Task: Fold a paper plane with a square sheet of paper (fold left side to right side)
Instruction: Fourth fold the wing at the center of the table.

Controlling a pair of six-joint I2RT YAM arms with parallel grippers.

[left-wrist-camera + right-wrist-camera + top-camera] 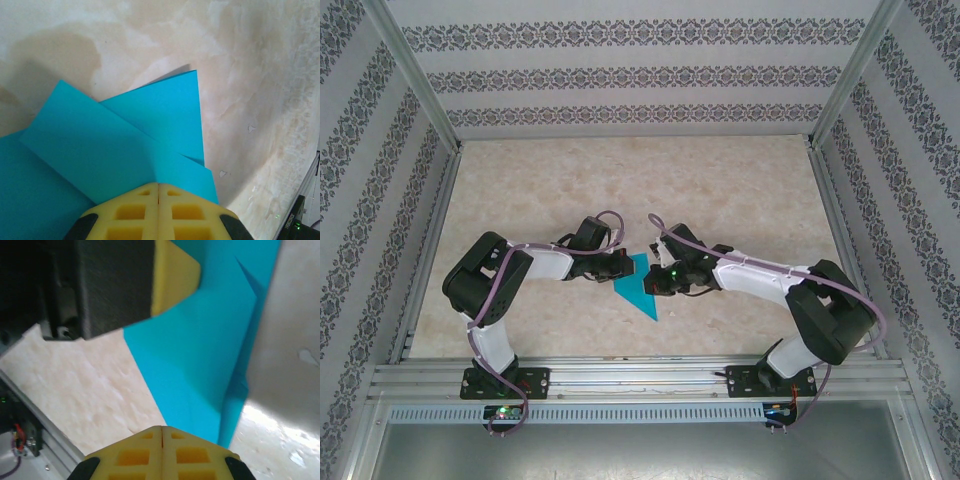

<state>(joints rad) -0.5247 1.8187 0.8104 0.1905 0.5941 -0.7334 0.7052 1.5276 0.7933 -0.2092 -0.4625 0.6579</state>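
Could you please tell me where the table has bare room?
Bare: the far half of the table, to the back wall, and along both its sides. Crowded: near centre, where left pincer and right pincer meet on the teal paper.

From above, the left end effector [619, 267] and right end effector [657, 281] cover the side edges of the folded teal paper [640, 295]. The left wrist view cuts the paper off at left and bottom; the right wrist view blurs the left end effector.

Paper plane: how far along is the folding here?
Done: the sheet already carries overlapping flaps and tapers to a point. In hand: the left end effector and right end effector, both shut, are over it from either side. Left: final narrowing folds into a dart.
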